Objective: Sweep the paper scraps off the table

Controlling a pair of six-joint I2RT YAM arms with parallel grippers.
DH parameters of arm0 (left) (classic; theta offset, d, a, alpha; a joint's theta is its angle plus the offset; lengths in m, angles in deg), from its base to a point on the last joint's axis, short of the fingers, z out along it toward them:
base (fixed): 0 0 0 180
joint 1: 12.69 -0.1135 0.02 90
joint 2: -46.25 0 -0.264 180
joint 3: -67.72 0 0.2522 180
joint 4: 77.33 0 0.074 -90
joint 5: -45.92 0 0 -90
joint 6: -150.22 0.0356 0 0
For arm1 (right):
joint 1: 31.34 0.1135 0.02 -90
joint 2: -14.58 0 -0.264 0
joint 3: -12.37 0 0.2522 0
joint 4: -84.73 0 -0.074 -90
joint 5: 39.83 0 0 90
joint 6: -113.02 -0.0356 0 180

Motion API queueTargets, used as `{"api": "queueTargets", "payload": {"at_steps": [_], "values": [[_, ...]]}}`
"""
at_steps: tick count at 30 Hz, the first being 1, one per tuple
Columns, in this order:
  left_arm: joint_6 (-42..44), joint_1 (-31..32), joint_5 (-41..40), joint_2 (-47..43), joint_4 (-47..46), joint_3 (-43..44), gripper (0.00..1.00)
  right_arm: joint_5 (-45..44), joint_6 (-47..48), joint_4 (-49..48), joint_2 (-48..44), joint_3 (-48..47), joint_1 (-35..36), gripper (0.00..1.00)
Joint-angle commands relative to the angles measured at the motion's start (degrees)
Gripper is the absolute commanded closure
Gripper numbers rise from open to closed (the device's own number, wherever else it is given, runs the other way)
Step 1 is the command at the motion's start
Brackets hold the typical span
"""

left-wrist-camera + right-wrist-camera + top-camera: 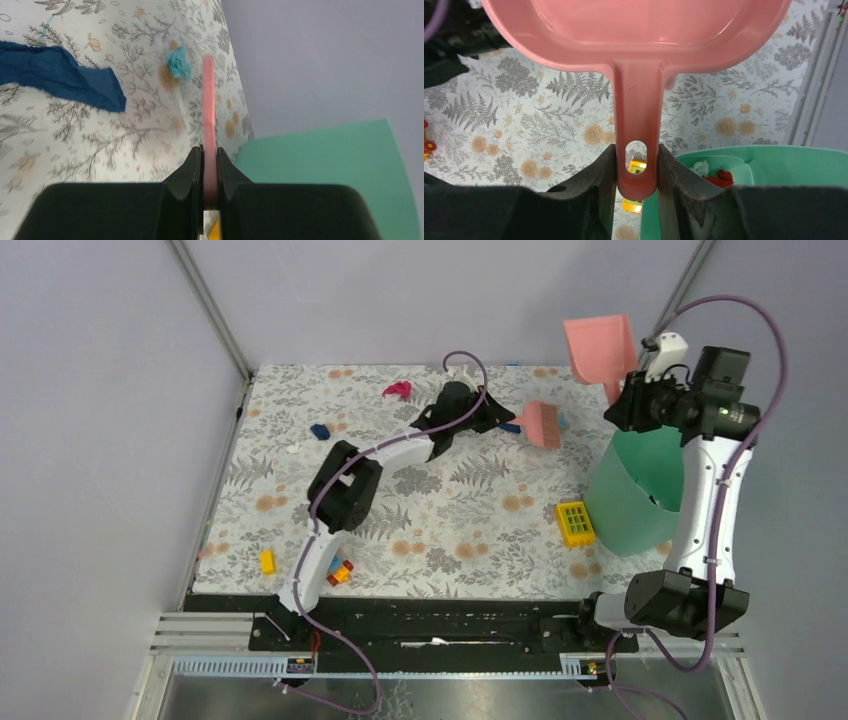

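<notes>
My left gripper [497, 418] [209, 150] is shut on the thin handle of a pink brush [541, 425] [208, 100] low over the far middle of the table [450, 520]. A dark blue paper scrap [60, 77] and a teal one [178, 63] lie on the cloth just past the brush. Further left a magenta scrap [398, 390] and a tiny white one [294, 448] rest near the far edge. My right gripper [625, 400] [636, 150] is shut on the handle of the pink dustpan [598, 348] [639, 30], held high above the green bin [635, 495].
The green bin [774, 165] stands at the table's right edge with white and red scraps [719, 177] inside. A yellow grid-topped block [575, 523] sits beside it. Toy bricks [267, 561] [340, 573] lie near the front left, and a small blue piece [320, 431] at the far left.
</notes>
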Motion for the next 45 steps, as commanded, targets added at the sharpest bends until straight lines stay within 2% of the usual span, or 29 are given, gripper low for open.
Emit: {"api": "queueTargets", "payload": {"at_steps": [1, 5, 9, 13, 16, 18, 27, 30, 33, 37, 39, 42, 45], "values": [[-10.69, 0.93, -6.44, 9.01, -14.13, 10.05, 1.0, -6.44, -5.9, -8.69, -1.57, 3.64, 3.81, 1.0], [-18.64, 1.61, -12.43, 20.08, -16.2, 21.41, 1.0, -3.81, -10.99, -14.8, -2.27, 10.28, 4.39, 1.0], [-26.52, 1.64, -15.74, 31.17, -10.67, 34.59, 1.0, -4.48, -10.77, -13.96, -1.19, 11.05, 5.2, 1.0], [-28.7, 1.59, -19.68, 31.57, -7.71, 34.48, 1.0, -5.65, -9.11, -12.92, -1.65, 12.45, 5.55, 1.0], [-27.61, 1.21, -19.96, 27.45, -6.54, 28.65, 1.0, -6.94, -6.4, -9.92, -1.88, 13.34, 6.6, 1.0], [-26.93, 0.84, -18.98, 23.13, -9.18, 21.88, 1.0, -8.49, -3.43, -7.03, -1.8, 13.89, 7.64, 1.0], [-24.27, -2.22, -11.83, -2.42, -16.79, -19.81, 1.0, -10.49, 2.34, -1.64, -5.16, 19.06, 8.3, 1.0], [-22.81, -2.45, -12.52, -13.13, -17.76, -33.73, 1.0, -9.35, 2.52, -1.36, -7.01, 19.38, 8.32, 1.0], [-19.39, -2.43, -13.24, -21.7, -15.03, -43.42, 1.0, -8.59, 3.39, -0.84, -7.45, 19.89, 8.38, 1.0], [-13.74, -2.41, -13.12, -32.67, -9.37, -52.34, 1.0, -7.83, 5.22, -0.35, -7.73, 20.92, 8.39, 1.0], [-10.5, -2.46, -12.77, -37.79, -5.9, -54.11, 1.0, -6.83, 6.43, 0.39, -7.81, 20.84, 8.43, 1.0], [-5.05, -2.36, -11.56, -45.62, 0.05, -53.83, 1.0, -4.89, 9.65, 3.28, -7.7, 19.56, 9.14, 1.0], [-0.17, -2.32, -12.12, -51.77, 6.86, -51.08, 1.0, -6.68, 13.11, 7.07, -6.93, 17.7, 11.69, 1.0]]}}
